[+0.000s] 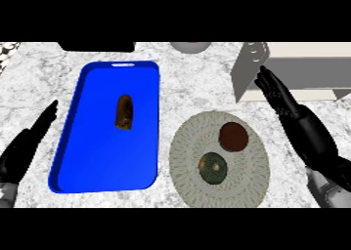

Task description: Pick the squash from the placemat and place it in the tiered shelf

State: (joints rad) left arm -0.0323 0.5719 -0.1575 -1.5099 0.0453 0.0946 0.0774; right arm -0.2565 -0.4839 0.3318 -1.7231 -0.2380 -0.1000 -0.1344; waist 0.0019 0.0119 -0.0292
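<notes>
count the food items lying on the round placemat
2: a dark reddish-brown one on the upper right part of the round placemat, and a green squash below it, near the middle. A third brown item lies apart on the blue tray.

Left hand (pixel 23 149) open; right hand (pixel 300 122) open
</notes>
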